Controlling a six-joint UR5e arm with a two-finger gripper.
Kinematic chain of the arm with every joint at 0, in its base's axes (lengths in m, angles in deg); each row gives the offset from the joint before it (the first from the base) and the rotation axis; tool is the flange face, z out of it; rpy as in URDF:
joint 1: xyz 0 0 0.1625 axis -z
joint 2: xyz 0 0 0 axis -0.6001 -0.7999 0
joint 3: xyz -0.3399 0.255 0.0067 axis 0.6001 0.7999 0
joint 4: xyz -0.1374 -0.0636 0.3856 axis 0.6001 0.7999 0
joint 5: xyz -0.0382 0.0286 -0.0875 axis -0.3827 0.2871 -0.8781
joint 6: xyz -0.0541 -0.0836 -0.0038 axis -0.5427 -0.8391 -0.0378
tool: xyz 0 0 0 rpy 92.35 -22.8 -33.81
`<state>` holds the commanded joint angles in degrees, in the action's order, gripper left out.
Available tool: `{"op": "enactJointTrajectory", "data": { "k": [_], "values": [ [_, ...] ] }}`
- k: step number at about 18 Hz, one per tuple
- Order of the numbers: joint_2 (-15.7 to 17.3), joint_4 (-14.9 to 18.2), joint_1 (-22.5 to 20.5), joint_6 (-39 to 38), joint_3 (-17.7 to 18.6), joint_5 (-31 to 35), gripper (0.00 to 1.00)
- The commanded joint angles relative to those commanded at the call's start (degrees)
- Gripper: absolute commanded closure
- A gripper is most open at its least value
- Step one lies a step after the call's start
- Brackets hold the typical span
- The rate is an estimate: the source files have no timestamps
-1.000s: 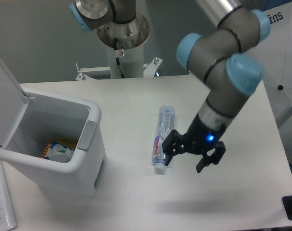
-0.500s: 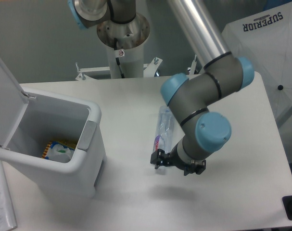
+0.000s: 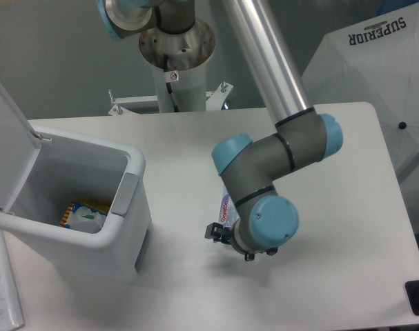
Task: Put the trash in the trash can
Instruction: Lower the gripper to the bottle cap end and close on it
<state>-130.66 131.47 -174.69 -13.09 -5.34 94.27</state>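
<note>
The trash can (image 3: 123, 221) is set at the left of the table (image 3: 333, 289) with its lid (image 3: 5, 138) raised at its left side and a wrapper (image 3: 85, 215) inside, while the bottle (image 3: 225, 205) is laid to its right, mostly hidden under the arm (image 3: 264, 172), whose gripper (image 3: 226, 238) is positioned over the bottle's near end.

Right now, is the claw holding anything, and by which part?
It cannot be told. The claw sits low over the cap end of the clear plastic bottle with the purple-blue label, but the arm's wrist hides part of the claw and most of the bottle.
</note>
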Motion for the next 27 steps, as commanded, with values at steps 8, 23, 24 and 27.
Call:
{"op": "enactJointTrajectory", "data": {
  "k": [8, 23, 24, 27],
  "values": [
    [-0.26, 3.6, 0.44, 0.26, 0.44, 2.63, 0.35],
    [5.0, 3.17, -0.61, 2.45, -4.73, -3.76, 1.0],
    [5.62, 3.08, -0.96, 2.81, -5.7, -5.26, 1.0],
    [7.55, 1.85, -1.84, 2.81, -7.9, -10.26, 1.0]
  ]
}}
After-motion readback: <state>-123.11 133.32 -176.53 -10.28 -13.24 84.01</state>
